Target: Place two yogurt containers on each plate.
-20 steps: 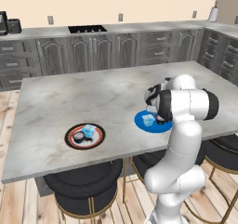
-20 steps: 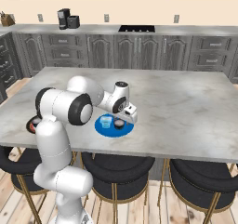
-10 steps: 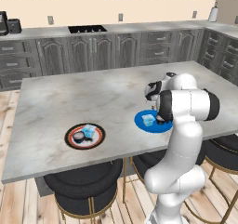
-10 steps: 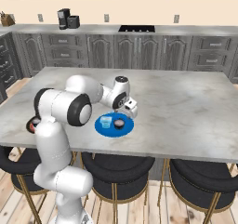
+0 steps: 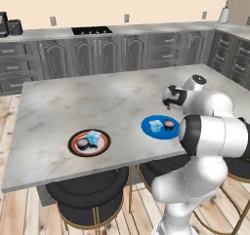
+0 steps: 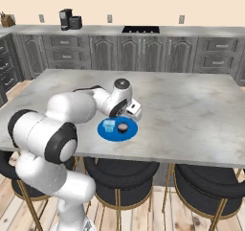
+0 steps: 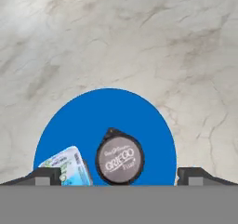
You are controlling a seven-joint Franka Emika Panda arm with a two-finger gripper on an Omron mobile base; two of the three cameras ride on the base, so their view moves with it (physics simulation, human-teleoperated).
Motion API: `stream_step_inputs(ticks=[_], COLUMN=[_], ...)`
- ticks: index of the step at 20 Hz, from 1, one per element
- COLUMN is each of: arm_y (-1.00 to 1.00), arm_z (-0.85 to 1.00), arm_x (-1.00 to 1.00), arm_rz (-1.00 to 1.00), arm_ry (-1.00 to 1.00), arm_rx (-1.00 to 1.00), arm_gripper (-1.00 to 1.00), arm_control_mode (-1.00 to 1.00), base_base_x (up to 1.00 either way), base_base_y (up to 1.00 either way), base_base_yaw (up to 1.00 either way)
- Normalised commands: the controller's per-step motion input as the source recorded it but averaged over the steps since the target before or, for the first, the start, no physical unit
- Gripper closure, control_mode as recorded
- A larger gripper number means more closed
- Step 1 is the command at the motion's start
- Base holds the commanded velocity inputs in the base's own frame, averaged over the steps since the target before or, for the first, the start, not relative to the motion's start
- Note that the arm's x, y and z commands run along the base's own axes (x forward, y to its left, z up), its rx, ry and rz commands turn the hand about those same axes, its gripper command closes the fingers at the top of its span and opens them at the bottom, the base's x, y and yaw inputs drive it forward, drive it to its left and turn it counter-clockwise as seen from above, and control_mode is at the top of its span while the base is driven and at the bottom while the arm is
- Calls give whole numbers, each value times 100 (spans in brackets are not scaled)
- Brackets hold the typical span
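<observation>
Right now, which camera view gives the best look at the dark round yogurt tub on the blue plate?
The hand view: the dark round yogurt tub sits large, from above, its lid lettering readable, on the blue plate. In the left base view and the right base view it is just a small dark disc.

The arm [image 5: 205, 146] is glossy white, built of rounded, bulging segments joined by dark grey-black bands; behind the tool [image 7: 118, 174], whose two small tips are dark, sits a white round-capped wrist.
</observation>
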Motion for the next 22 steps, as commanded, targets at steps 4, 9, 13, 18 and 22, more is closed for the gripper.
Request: stream_step_inputs(ticks=[4,9,13,18,22], arm_y=[9,31,35,27,24], arm_z=[48,55,47,37,19], arm_x=[-90,-84,-79,-91,-99], arm_rz=[0,0,0,0,0], arm_ry=[-5,5,6,7,1], arm_rx=[0,0,0,0,0], arm_gripper=[-100,-100,-100,-100,-100], arm_control_mode=[-100,-100,-100,-100,-100], base_base_x=[0,0,0,0,0], base_base_y=[0,0,0,0,0], base_base_yaw=[0,0,0,0,0])
